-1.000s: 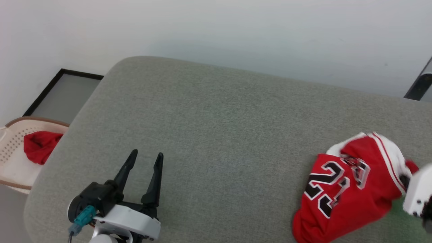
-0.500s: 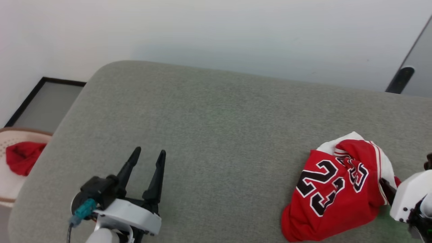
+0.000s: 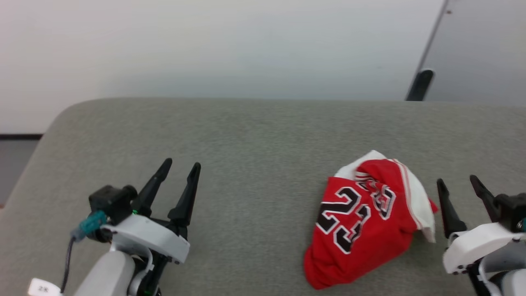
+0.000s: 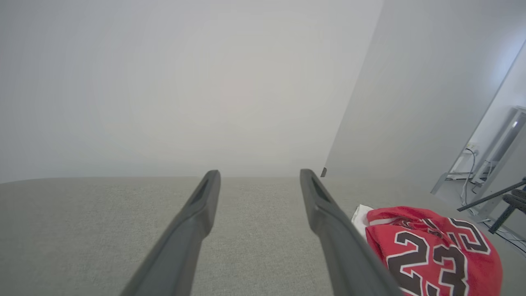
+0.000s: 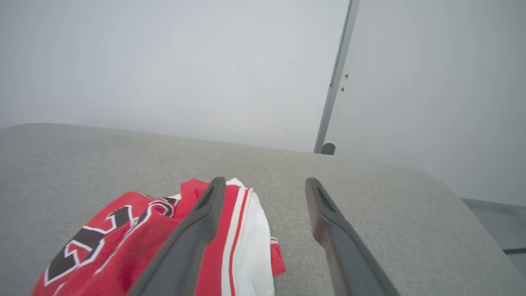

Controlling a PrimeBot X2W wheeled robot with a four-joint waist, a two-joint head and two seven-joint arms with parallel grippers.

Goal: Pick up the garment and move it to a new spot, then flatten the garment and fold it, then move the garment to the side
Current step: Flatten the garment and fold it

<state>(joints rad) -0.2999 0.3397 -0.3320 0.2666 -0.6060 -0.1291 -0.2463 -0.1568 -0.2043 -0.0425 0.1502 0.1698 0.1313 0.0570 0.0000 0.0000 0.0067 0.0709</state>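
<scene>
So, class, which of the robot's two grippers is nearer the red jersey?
Right. The right gripper, jaws open, stands close beside the jersey, by its white sleeve. The left gripper is far off on the jersey's other side, across the grey cushion.

A bare test room or lab rather than a home: a broad grey upholstered pad (image 3: 263, 135) stands against a plain white wall (image 3: 205, 45) at twelve o'clock in the head view. A grey partition panel (image 3: 485, 49), edged by a metal strip (image 5: 337, 74), rises at two o'clock. At three o'clock in the left wrist view, cables (image 4: 469, 162) hang near a slim pale upright device (image 4: 504, 142) and dark stand legs (image 4: 507, 201).
</scene>
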